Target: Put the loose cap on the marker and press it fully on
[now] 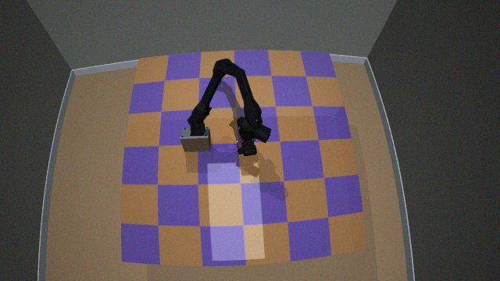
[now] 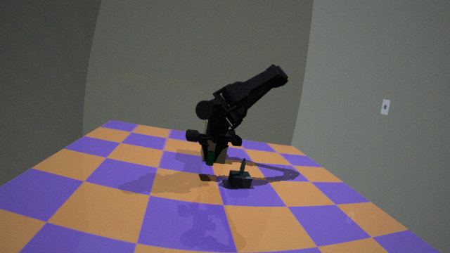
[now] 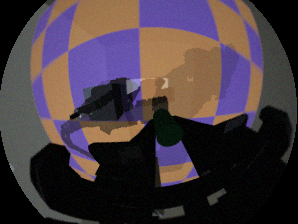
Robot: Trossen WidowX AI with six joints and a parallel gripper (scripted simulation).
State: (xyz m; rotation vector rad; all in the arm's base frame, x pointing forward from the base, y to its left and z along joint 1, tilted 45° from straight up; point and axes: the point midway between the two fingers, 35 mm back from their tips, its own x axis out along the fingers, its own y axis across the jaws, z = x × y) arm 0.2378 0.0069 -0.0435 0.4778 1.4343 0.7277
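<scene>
Looking down from the top view, we see our arm (image 1: 234,90) arching over the checkered counter (image 1: 312,218) from its base (image 1: 195,140), with the gripper (image 1: 247,149) dropped low, at about three o'clock from that base. The cap itself is hidden under the wrist in this view.

From the exterior view, we find the gripper (image 2: 211,154) pointing straight down with its fingers (image 2: 206,147) closed around the green cap (image 2: 210,158). The cap stands upright between them, its lower end showing below the fingertips and held clear of the counter (image 2: 105,211). The fingers are clenched on the cap, one on each side, gripping its upper part.

The marker (image 2: 242,166) stands upright in its dark holder block (image 2: 240,180), uncapped, at about four o'clock from the gripped cap and near it, with a gap of counter between them. The arm's shadow falls across the squares around both.

In the wrist view, we look down past the dark fingers at the cap (image 3: 168,131), which appears as a dark green round shape sitting centered between them. The holder block (image 3: 109,103) lies at about ten o'clock from the cap here, clearly apart from the fingers. The marker itself is too dim for us to make out in this view.
</scene>
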